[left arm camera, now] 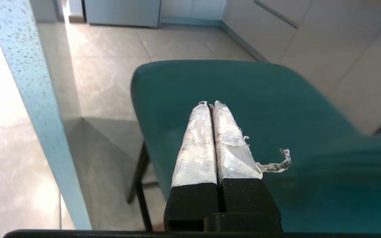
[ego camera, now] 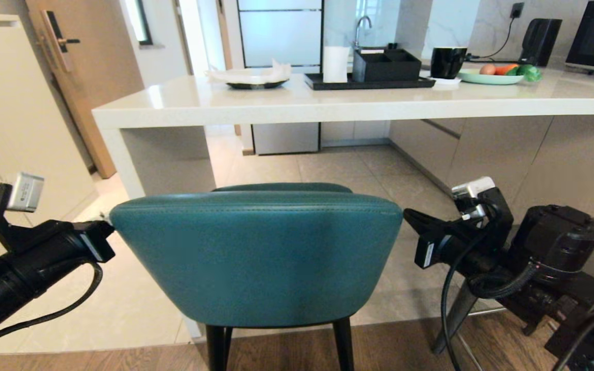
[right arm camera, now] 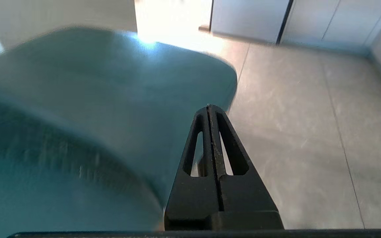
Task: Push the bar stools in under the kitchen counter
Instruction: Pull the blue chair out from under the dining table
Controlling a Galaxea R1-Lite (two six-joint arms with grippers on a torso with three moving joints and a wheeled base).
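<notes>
The left gripper [ego camera: 105, 220], at the left edge of the frame, has its 2 fingers [left arm camera: 197, 145] pressed together, empty, tips at the teal stool's [ego camera: 258, 255] back corner. The right gripper [ego camera: 409, 216], at the right, also has its fingers [right arm camera: 207, 142] pressed together beside the opposite corner. The 1 stool in view fills the lower centre, short of the desk [ego camera: 328, 100] across the upper frame, with bare tiled floor [ego camera: 348, 170] between. On the desk: 1 tray [ego camera: 369, 82], 1 black mug [ego camera: 447, 62], 2 plates [ego camera: 488, 78].
</notes>
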